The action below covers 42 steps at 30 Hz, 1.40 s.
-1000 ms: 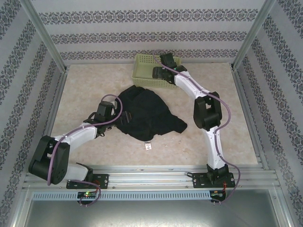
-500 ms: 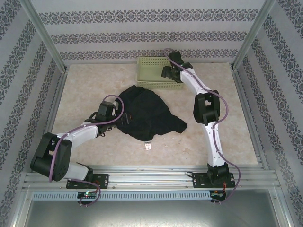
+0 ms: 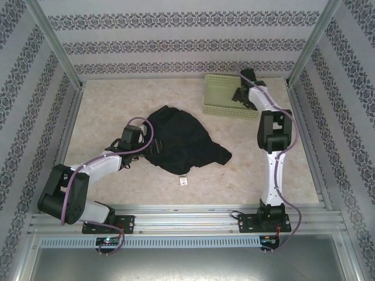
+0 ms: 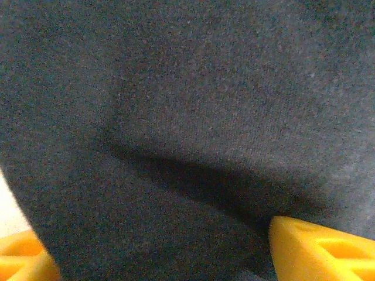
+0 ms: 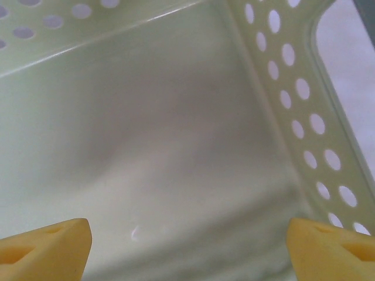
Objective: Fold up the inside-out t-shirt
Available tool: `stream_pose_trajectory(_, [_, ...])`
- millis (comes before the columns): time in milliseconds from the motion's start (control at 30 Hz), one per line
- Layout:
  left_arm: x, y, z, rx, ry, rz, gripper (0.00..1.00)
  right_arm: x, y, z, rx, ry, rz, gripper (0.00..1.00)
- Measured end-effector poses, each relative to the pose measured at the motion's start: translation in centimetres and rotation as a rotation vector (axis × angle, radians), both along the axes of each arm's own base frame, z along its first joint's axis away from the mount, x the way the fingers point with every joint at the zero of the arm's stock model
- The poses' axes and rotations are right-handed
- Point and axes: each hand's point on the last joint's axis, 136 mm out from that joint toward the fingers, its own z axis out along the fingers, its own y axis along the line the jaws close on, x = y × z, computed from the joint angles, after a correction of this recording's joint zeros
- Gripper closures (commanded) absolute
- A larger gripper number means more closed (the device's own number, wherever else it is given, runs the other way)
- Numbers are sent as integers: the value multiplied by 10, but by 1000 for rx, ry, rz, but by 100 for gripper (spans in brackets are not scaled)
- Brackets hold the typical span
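Released left end effector (image 4: 164, 257) at black t-shirt (image 3: 184, 140), right end effector (image 5: 187, 246) released inside basket (image 3: 220, 109)

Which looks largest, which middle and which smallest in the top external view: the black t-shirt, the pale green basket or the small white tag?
1. black t-shirt: clearly the largest.
2. pale green basket: noticeably smaller than the shirt.
3. small white tag: by far the smallest.

You have open table (image 3: 135, 96) beyond, right of and nearside of the t-shirt (image 3: 181, 137). 2 obstacles stand far right of it: the basket (image 3: 225, 109) and right arm (image 3: 272, 134). The left arm (image 3: 99, 167) blocks its left edge.
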Motion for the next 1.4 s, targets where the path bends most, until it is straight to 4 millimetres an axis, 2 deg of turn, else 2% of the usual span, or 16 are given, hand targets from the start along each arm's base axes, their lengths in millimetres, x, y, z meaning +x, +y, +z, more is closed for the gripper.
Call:
stream_pose_trajectory(33, [0,0,0,-1,-2,-1,29,-4,-17,1,-4,0,-30,13])
stream_pose_trajectory(133, [1,-2,-1,-7,-3,-6,32,-21,-51,4,-9,10,-93,13])
stream_pose_trajectory(200, [2,-5,-6,-15,8,-16,35,-32,-66,9,-10,15,-120,12])
stream_pose_trajectory(300, [0,-9,-14,-21,34,-32,39,-41,-72,25,-13,-8,-126,12])
stream_pose_trajectory(400, [0,-15,-16,-30,47,-50,45,-44,-61,49,-3,-56,-85,11])
stream_pose_trajectory(500, [4,-23,-9,-39,32,-66,53,-53,-37,77,7,-109,-11,10])
stream_pose_trajectory(600, [10,-33,2,-52,6,-86,67,-65,0,108,10,-179,93,10])
stream_pose_trajectory(667, [15,-39,10,-61,-8,-96,75,-84,33,118,9,-200,183,10])
stream_pose_trajectory(733, [19,-44,18,-66,-17,-105,82,-108,75,128,3,-222,303,10])
stream_pose_trajectory(867, [24,-51,30,-71,-30,-118,92,-162,160,131,-14,-246,565,10])
stream_pose_trajectory(933, [23,-53,35,-71,-27,-122,94,-195,194,126,-33,-247,692,10])
stream_pose_trajectory(1000, [21,-53,43,-72,-30,-122,94,-224,216,118,-51,-240,789,9])
stream_pose_trajectory(1133, [17,-49,69,-74,-74,-111,94,-278,245,91,-60,-200,944,10])
stream_pose_trajectory(1300, [13,-36,109,-64,-172,-67,94,-312,259,45,-41,-123,1002,11])
stream_pose_trajectory(1400, [11,-30,123,-58,-211,-44,94,-314,262,19,-40,-67,986,12])
